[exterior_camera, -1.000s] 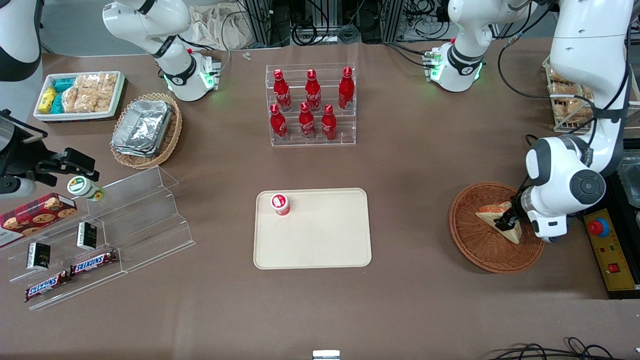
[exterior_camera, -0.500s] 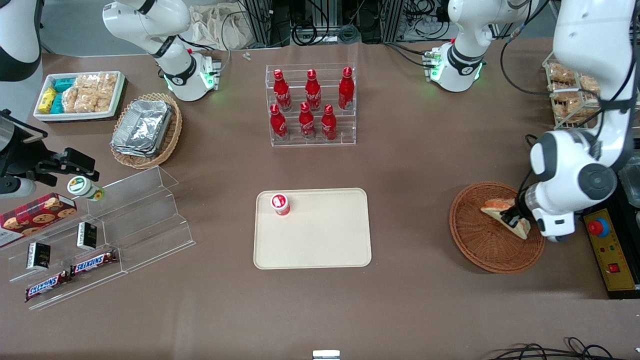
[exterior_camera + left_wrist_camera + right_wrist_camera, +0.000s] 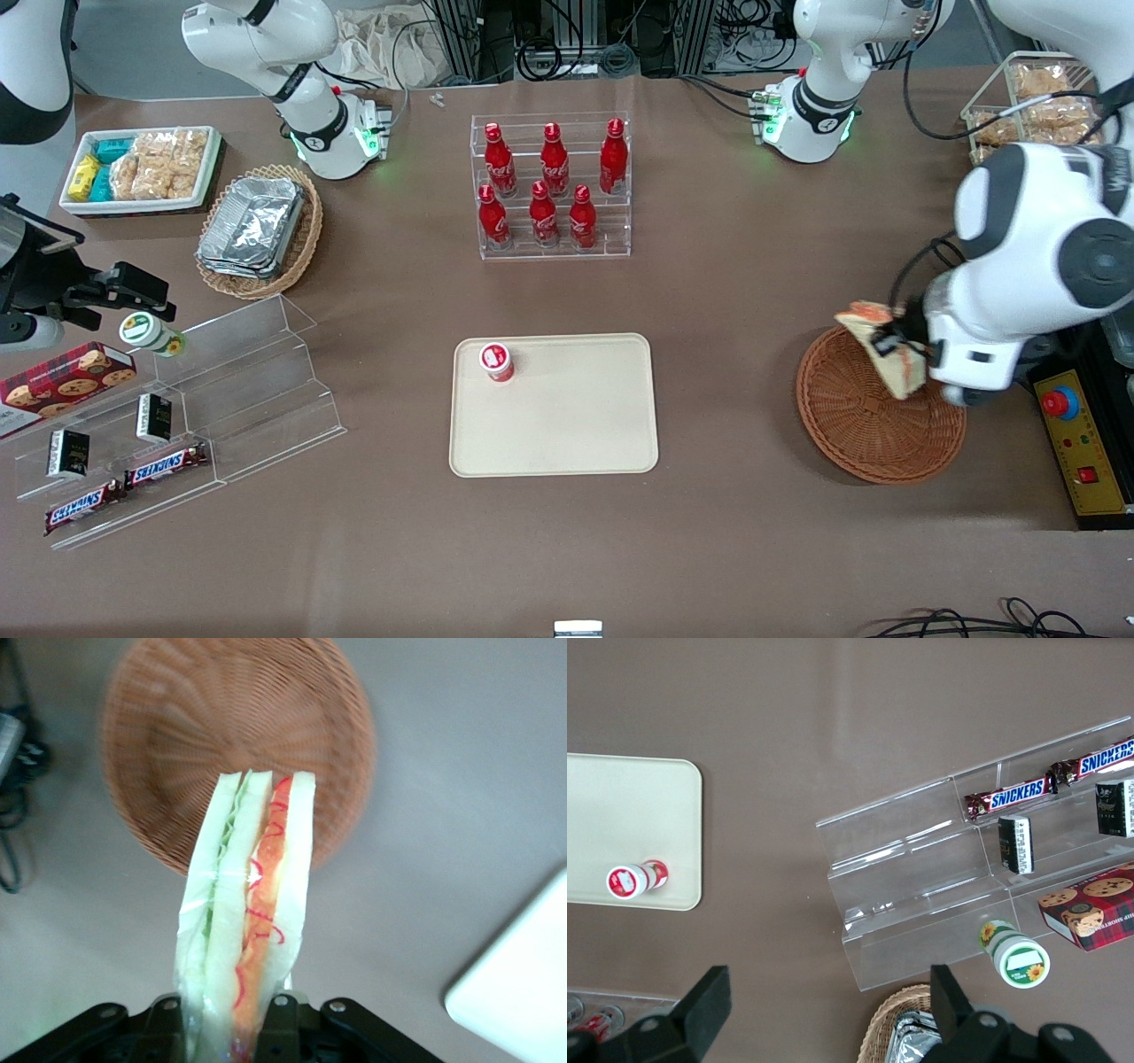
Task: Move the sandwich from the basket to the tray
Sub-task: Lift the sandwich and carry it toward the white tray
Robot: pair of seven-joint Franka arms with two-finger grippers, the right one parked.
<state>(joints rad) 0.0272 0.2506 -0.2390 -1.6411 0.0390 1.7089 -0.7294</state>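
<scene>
1. I see the left arm's gripper [image 3: 897, 347] above the edge of the basket [image 3: 873, 425] that lies farther from the front camera, toward the working arm's end of the table.
2. Its fingers [image 3: 282, 1026] are clamped on the sandwich [image 3: 886, 354], holding it by its lower end.
3. The sandwich [image 3: 252, 912] is clear of the wicker and hangs in the air, filling edge toward the wrist camera.
4. From the wrist camera I see no other item in the basket [image 3: 177, 735]; part of it is hidden by the sandwich, so I cannot vouch for it fully.
5. The tray [image 3: 576, 425] lies well apart, near mid-table.
6. A small red and white cup [image 3: 497, 361] stands on the tray's corner nearest the parked arm, on the edge farther from the front camera.
</scene>
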